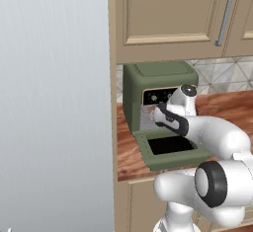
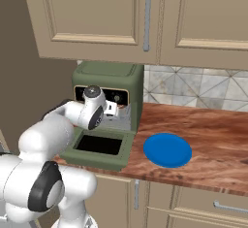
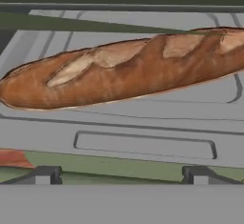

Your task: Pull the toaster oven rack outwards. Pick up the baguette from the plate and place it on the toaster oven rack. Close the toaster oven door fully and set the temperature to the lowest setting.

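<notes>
Brown, scored baguette (image 3: 124, 70) on rack (image 3: 143, 123)

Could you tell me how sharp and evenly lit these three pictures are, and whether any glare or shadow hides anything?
Hand view: soft, slightly blurred, the baguette evenly lit on the toaster oven rack. Right base view: flat light, no glare on the plate. Left base view: the oven cavity is fairly well lit behind the arm.

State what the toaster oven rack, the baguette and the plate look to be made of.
Toaster oven rack: likely metal, matte grey, with shallow moulded outlines.
Baguette: baked bread, a brown crust with paler slashes across it.
Plate: plain glossy blue; ceramic or plastic, the render leaves it open.
</notes>
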{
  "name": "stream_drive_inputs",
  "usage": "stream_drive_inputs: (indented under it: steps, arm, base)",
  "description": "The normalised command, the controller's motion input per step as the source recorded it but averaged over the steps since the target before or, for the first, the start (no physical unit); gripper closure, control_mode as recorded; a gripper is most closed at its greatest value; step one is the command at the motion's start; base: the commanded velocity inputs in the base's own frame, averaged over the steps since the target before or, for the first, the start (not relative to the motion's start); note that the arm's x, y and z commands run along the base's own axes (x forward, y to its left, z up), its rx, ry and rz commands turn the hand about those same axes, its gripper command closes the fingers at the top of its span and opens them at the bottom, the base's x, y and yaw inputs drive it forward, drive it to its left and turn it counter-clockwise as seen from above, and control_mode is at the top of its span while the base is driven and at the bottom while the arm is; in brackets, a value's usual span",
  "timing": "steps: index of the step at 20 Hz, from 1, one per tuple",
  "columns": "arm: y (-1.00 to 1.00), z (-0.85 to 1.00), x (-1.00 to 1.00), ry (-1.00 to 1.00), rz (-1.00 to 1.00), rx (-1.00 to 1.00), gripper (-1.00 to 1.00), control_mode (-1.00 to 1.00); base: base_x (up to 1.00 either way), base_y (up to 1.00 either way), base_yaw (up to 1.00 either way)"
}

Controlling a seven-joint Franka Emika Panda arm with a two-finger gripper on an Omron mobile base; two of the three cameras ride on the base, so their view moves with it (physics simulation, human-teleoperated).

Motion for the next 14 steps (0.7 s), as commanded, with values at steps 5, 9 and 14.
stream_drive_inputs:
  steps: [5,9,14]
  arm:
    - [0.0,0.0,0.3,0.0,0.0,0.0,-1.0,-1.0]
    - [0.0,0.0,0.23,0.0,0.0,0.0,-1.0,-1.0]
    - [0.0,0.0,0.44,0.0,0.0,0.0,-1.0,-1.0]
  base:
    - [0.0,0.0,0.0]
    - [0.0,0.0,0.0]
    - [0.0,0.0,0.0]
